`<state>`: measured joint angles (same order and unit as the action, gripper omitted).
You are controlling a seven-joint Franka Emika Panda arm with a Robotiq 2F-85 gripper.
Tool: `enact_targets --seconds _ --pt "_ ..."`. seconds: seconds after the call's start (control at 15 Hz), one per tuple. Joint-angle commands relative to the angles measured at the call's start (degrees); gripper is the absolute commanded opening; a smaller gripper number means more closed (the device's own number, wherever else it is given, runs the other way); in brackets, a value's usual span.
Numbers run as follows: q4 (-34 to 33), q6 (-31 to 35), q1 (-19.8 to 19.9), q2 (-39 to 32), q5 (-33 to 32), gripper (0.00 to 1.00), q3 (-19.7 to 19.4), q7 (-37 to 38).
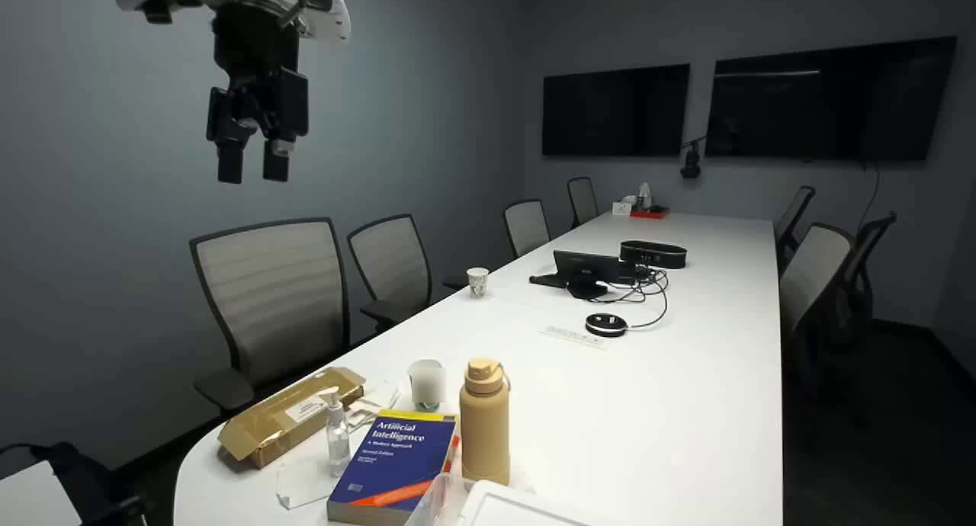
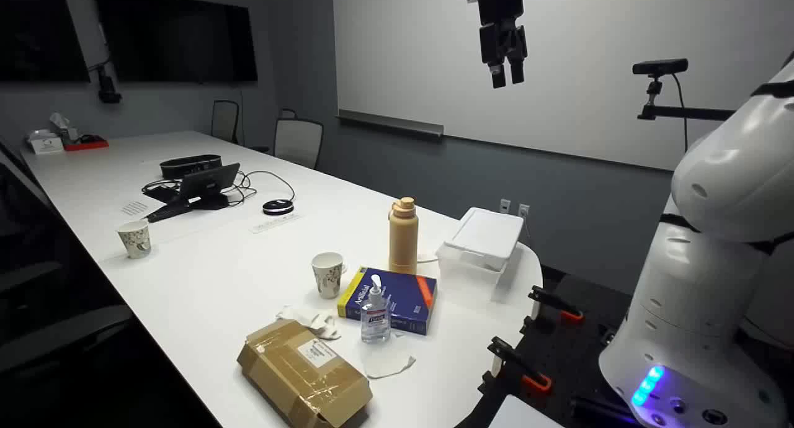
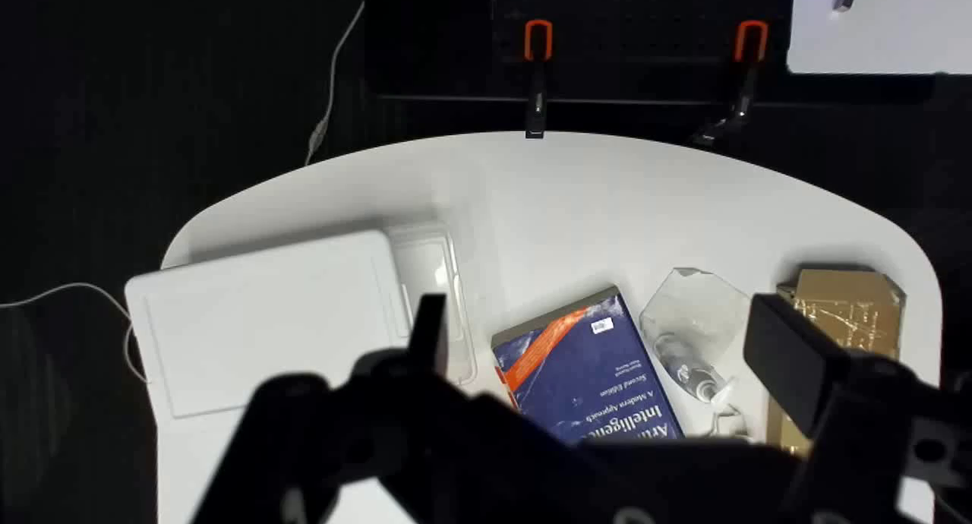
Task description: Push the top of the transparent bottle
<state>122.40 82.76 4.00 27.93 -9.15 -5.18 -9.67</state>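
Note:
The transparent bottle is a clear pump bottle with a white pump top. It stands upright on the white table, beside the blue book, in both exterior views [image 1: 338, 441] [image 2: 376, 324]. In the wrist view the bottle [image 3: 685, 366] shows from above between the book and the cardboard box. My gripper is open and empty, high above the table, in both exterior views [image 1: 253, 162] [image 2: 508, 74]. In the wrist view its fingers [image 3: 607, 342] are wide apart, with the bottle far below, nearer the right finger. The gripper body hides part of the table there.
The blue book [image 2: 397, 294], the cardboard box [image 2: 304, 372], a tan flask [image 2: 404, 239], a paper cup [image 2: 327, 276] and a lidded plastic bin [image 2: 484, 239] stand around the bottle. Paper [image 3: 695, 311] lies by the bottle's base. Clamps [image 3: 537, 91] grip the table's edge.

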Motion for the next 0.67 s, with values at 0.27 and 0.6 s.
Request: enact_targets --seconds 0.27,0.6 --pt "-0.2 0.7 -0.5 -0.8 0.7 1.0 -0.3 1.0" --pt "0.2 8.8 -1.9 -7.3 5.2 1.0 2.8 9.6"
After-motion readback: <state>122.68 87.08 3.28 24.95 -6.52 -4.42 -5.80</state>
